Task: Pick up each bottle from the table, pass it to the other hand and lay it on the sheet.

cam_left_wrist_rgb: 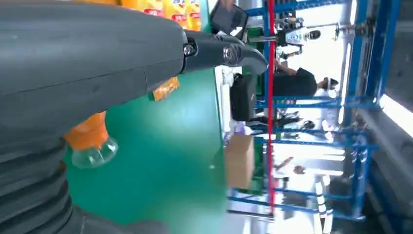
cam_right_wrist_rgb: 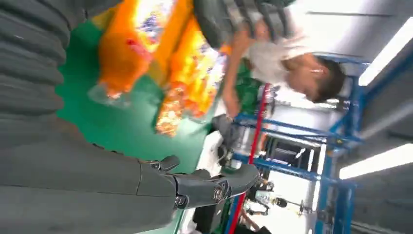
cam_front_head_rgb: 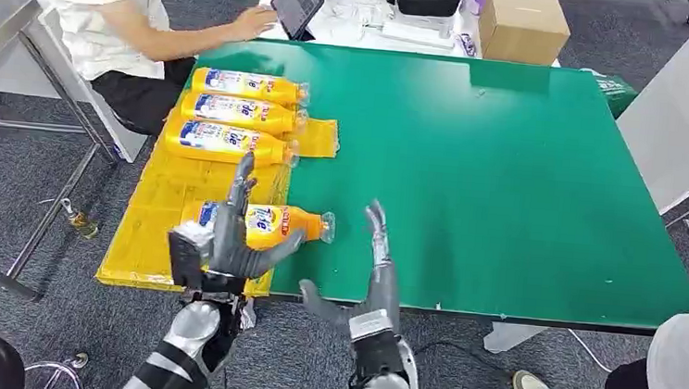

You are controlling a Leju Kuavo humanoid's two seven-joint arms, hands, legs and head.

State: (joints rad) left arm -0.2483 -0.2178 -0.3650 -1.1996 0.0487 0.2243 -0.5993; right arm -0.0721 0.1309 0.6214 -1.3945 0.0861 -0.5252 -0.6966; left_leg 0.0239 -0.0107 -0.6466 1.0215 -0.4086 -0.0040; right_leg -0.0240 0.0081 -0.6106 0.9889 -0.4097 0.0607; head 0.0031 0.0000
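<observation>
Head view is showing three bottles [cam_front_head_rgb: 245,112] lying on the yellow sheet [cam_front_head_rgb: 157,226]; the fourth bottle [cam_front_head_rgb: 269,224] is resting there too, under the left hand [cam_front_head_rgb: 230,246], fingers spread; right hand [cam_front_head_rgb: 373,276] is hovering empty, wide; no bottles are standing on the green table [cam_front_head_rgb: 510,170], so I judge the job nearly finished.

Legible text on bottles [cam_front_head_rgb: 245,112]: "Tide".

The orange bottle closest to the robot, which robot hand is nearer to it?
The left hand. It is right over the nearest bottle, fingers spread across its body. The right hand hovers open beside it, off past the bottle's cap end above the green table.
</observation>
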